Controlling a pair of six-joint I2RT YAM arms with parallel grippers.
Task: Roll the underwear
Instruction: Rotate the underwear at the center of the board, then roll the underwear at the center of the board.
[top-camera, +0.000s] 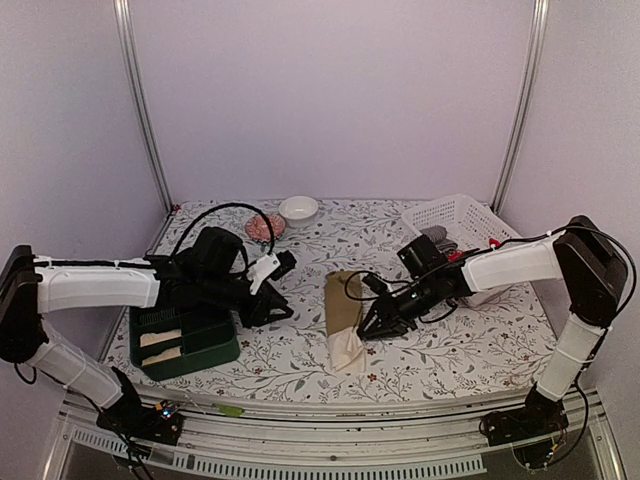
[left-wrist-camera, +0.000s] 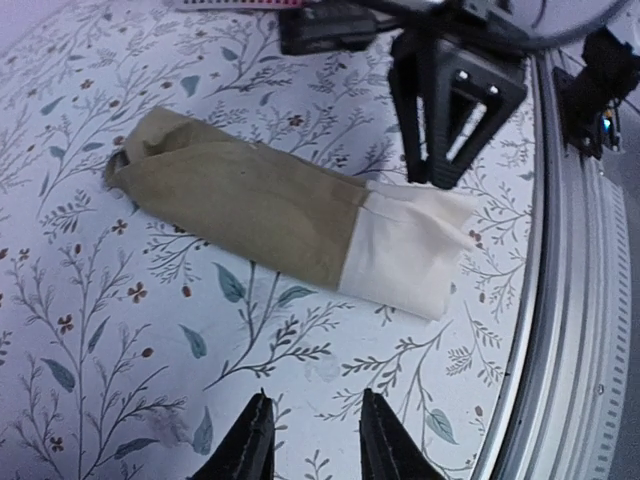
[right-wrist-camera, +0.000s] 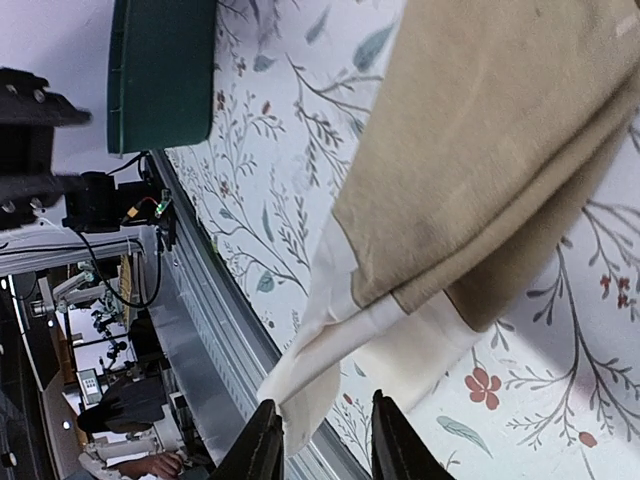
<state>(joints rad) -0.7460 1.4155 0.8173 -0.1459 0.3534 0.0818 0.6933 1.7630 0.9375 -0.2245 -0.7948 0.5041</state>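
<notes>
Top external: I see khaki-tan and cream cloth underwear (top-camera: 342, 318), left gripper (top-camera: 278, 308) spread at nine o'clock, right gripper (top-camera: 372, 325) spread at three.

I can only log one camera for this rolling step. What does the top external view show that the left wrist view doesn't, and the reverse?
Only the top external view: the green bin, the white bowl and both whole arms. Only the left wrist view: the fold at one end of the khaki underwear. Both: that underwear with its cream end, and the right pincer open beside it.
</notes>
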